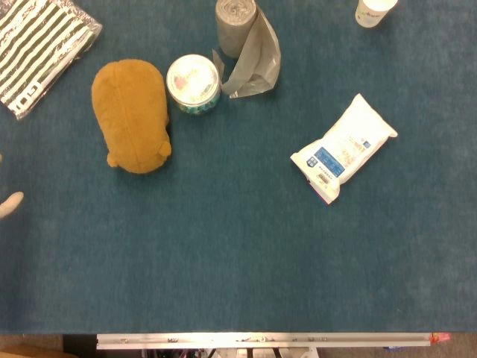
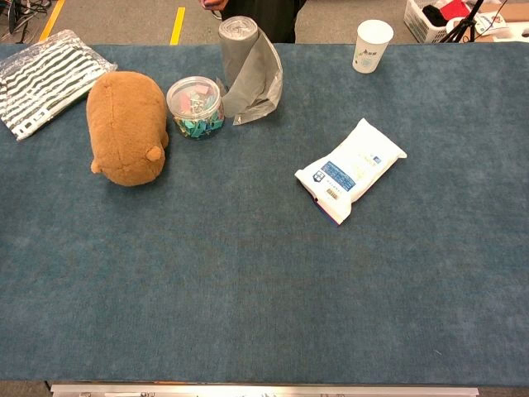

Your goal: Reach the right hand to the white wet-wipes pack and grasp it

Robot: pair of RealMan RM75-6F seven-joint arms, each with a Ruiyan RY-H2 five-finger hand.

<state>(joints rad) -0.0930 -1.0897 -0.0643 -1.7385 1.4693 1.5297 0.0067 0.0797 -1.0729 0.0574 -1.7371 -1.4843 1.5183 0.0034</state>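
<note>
Right of centre on the blue worktop [image 2: 248,289] lies the white wipes pack [image 2: 350,169], flat and set on a slant, its blue label toward the near left end; nothing touches it. Far behind it, near the back edge, a white cup [image 2: 372,45] stands upright. Well to the left, a grey bag roll [image 2: 248,70] stands with a loose sheet hanging down, just beside a clear tub [image 2: 195,107] of coloured clips. Left of the tub lies a brown plush toy [image 2: 126,126], and beyond that a striped pouch [image 2: 41,78] at the far left corner. Neither view shows the right hand. At the left edge of the head view a pale fingertip of the left hand [image 1: 10,203] pokes in; I cannot tell how open it is.
</note>
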